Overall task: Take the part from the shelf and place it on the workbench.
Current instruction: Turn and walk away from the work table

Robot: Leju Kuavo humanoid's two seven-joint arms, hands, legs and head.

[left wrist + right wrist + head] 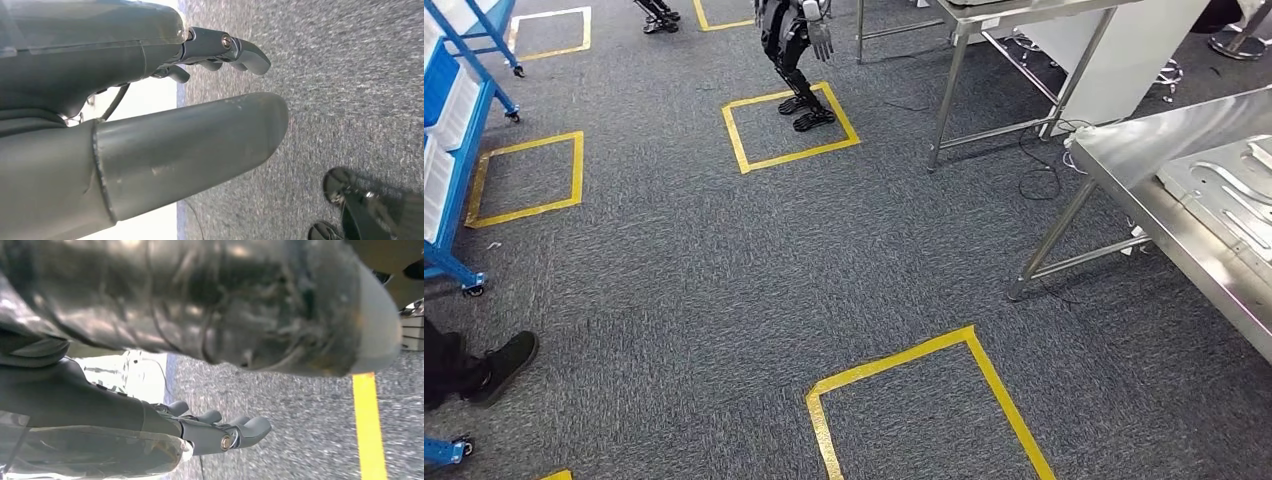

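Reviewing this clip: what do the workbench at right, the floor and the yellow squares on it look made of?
The silver workbench looks like brushed stainless steel: a dull reflective top on thin metal legs. The grey floor seems to be short-pile carpet, with a speckled woven texture. The yellow floor squares are probably adhesive tape: flat, thin strips with slightly uneven edges.

**Grey hands, glossy covers**

The left hand [150,115] has a thick matt-grey thumb, scuffed, and darker fingers [245,52] with a silver screw. The right hand [200,435] shows a clear film cover, dark fingers and a brass-toned screw.
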